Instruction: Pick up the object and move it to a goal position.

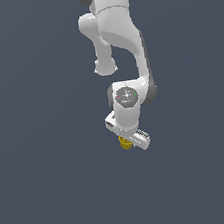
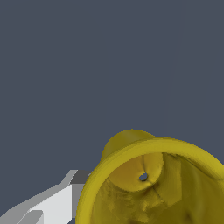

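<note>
One yellow cup (image 1: 124, 142) is showing in both views, and it is sitting right at the end of the white arm (image 1: 120, 47), tucked under the jaws of the gripper (image 1: 130, 137). In the exterior view only a small yellow patch is peeking out below the hand, toward the exterior view's left of the finger bar, so most of the cup is being hidden by the gripper itself. Whether the cup is resting on the dark surface (image 1: 45, 194) or already being carried clear of it is not something these renders are settling: the ground is a flat grey field with no shadow to read.

The wrist view is giving what the outside camera is missing. It is looking straight into the hollow cup (image 2: 148, 183), with the flared rim filling the near part of the frame and the narrower base pointing away, so the cup is lying tilted toward the camera rather than standing plainly upright. One pale finger (image 2: 52, 205) is appearing just beside the rim; the other is out of frame.

That closeness is suggesting a grasp, probably across the rim or wall, but I cannot tell whether the jaws are pinching the cup or merely flanking it. No goal marker is appearing anywhere.
</note>
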Motion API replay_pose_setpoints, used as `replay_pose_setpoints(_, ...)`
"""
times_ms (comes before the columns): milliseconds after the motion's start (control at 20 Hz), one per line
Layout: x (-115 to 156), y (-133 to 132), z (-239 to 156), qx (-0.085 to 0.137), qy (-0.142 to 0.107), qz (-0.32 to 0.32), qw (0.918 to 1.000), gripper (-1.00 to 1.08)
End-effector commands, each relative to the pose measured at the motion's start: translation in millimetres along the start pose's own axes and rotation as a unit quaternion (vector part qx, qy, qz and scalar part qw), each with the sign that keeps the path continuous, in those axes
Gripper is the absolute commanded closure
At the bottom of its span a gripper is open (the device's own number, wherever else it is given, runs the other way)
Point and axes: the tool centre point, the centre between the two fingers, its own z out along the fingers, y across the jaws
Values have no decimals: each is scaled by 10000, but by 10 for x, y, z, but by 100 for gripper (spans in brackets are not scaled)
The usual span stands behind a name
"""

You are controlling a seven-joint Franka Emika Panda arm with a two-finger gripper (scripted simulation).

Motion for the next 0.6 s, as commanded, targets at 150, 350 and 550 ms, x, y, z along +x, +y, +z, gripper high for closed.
replay_pose_setpoints(150,4,4,4,-2,1,4,10000,108)
replay_pose_setpoints(350,-4,-2,-10,0,0,1,10000,108)
replay_pose_setpoints(550,-43,-17,-94,0,0,1,10000,108)
